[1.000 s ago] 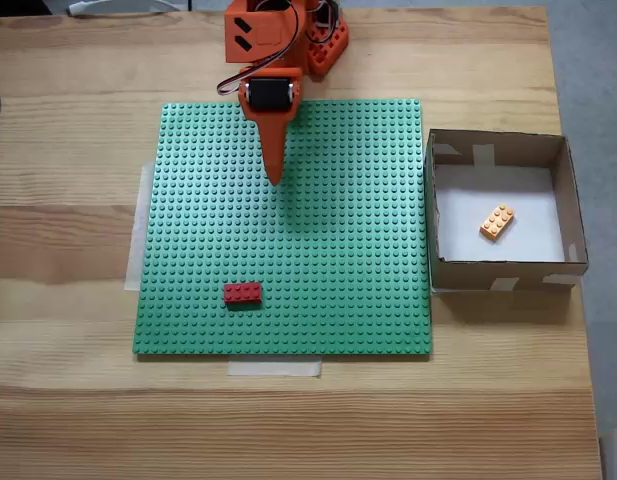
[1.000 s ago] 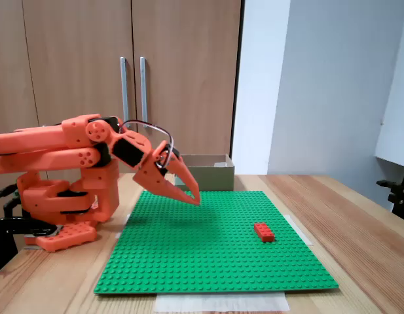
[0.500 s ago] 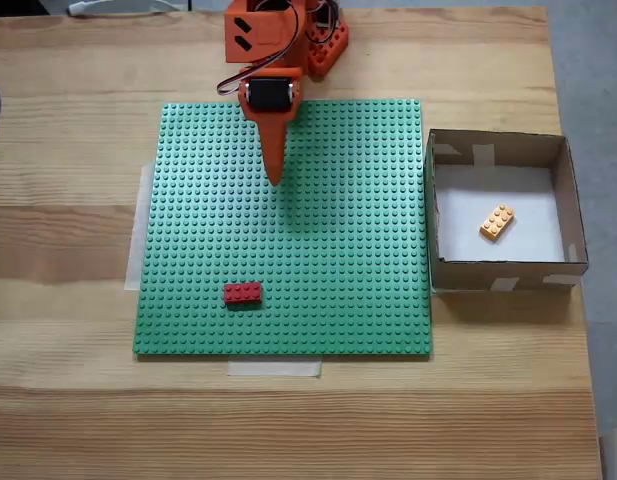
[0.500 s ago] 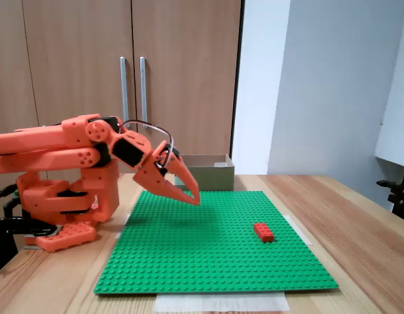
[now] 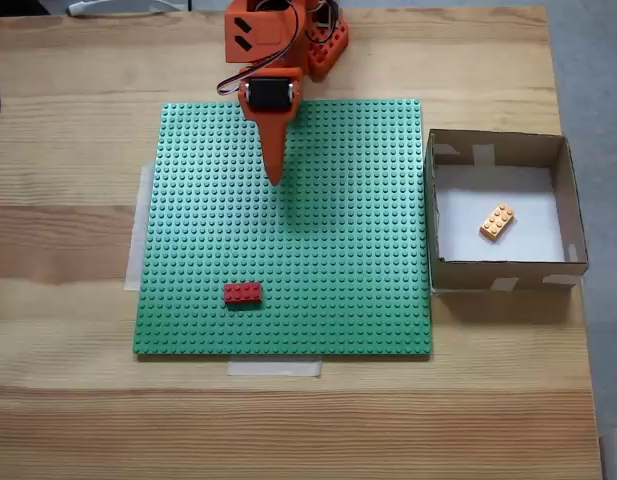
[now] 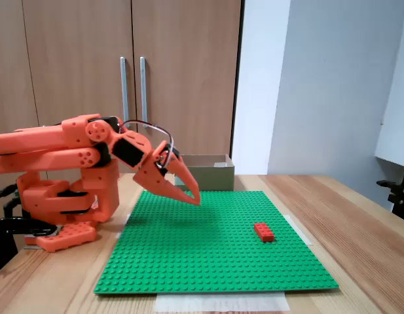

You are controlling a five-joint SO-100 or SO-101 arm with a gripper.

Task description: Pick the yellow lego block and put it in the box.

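In the side-on fixed view, strips of pale tape are seen nearest, at the front edge of a green studded baseplate laid flat on the wooden desk. A red brick is seated on the plate toward 3 o'clock, well apart from the arm. Farther back, at 9 o'clock, the folded orange arm is seen, and the tool is held just above the plate, pointed down, its two fingers drawn together to a tip with nothing between them. Behind it, at 12 o'clock, the brown wall of the box is visible in front of wooden cupboard doors.

In the top-down fixed view, the red brick is found at about 7 o'clock on the baseplate, and the clenched tool at about 11 o'clock. The box is placed just beside the plate's edge at 3 o'clock. The yellow lego block is seen lying tilted on the box's white floor, near the middle, apart from all four walls.
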